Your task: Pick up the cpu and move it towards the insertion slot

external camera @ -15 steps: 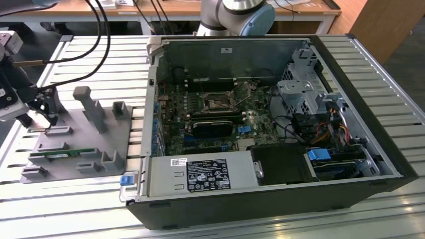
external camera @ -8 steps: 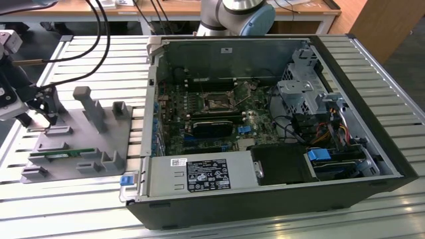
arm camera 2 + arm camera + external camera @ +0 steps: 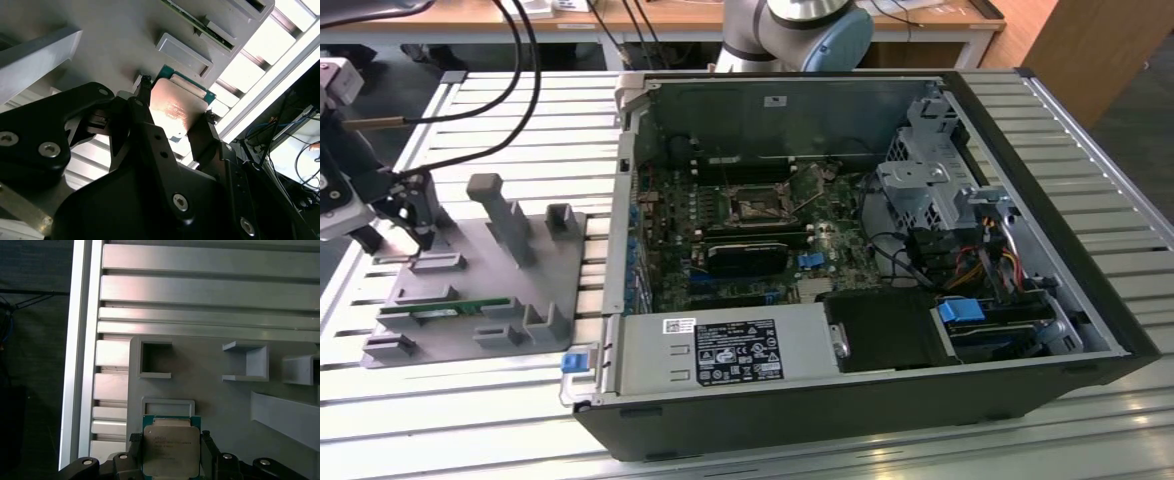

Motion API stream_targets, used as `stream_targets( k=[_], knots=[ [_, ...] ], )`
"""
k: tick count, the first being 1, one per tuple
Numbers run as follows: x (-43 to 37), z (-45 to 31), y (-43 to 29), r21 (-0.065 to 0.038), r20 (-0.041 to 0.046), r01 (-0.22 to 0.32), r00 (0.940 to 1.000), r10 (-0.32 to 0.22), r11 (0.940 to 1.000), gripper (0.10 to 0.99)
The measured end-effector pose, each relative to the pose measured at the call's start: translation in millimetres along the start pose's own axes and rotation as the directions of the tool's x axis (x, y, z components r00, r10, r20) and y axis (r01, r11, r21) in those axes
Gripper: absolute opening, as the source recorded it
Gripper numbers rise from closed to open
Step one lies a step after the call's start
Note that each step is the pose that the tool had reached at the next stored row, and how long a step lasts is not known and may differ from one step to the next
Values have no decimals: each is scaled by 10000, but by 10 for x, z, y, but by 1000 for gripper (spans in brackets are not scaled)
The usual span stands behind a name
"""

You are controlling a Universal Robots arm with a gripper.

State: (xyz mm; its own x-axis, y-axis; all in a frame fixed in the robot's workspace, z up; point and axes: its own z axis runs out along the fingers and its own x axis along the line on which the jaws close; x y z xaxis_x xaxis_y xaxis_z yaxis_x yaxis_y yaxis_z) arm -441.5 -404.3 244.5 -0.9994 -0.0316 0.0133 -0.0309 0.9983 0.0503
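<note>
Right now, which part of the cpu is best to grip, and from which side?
Its two opposite thin edges, from the flat silver top's side. The cpu is flat and square, so those edges are parallel; the fingers clamp it so.

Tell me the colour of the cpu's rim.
Teal-green around the silver cpu, clearest in the first wrist view.

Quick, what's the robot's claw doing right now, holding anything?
Gripper: closed on the cpu, a finger at each side, at the grey fixture.

An open computer case (image 3: 854,412) sits on the slatted table (image 3: 520,110) beside a grey parts tray (image 3: 467,287).
</note>
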Motion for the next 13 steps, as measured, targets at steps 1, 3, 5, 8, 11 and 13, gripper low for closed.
stream_targets(
  k=[1, 3, 5, 8, 11, 13],
  knots=[
    [0, -3, 0, 0, 0, 0, 10000, 0, 10000, 545],
    [0, -8, 0, 0, 1, 1, 10000, -1, 10000, 545],
    [0, -14, 1, 0, 0, 0, 10000, 0, 10000, 545],
    [0, -22, 1, 0, 0, 1, 10000, -1, 10000, 545],
    [0, -31, 2, 0, 0, 0, 10000, 0, 10000, 545],
    [1, -36, 2, 0, 0, 1, 10000, -1, 10000, 545]
  ],
)
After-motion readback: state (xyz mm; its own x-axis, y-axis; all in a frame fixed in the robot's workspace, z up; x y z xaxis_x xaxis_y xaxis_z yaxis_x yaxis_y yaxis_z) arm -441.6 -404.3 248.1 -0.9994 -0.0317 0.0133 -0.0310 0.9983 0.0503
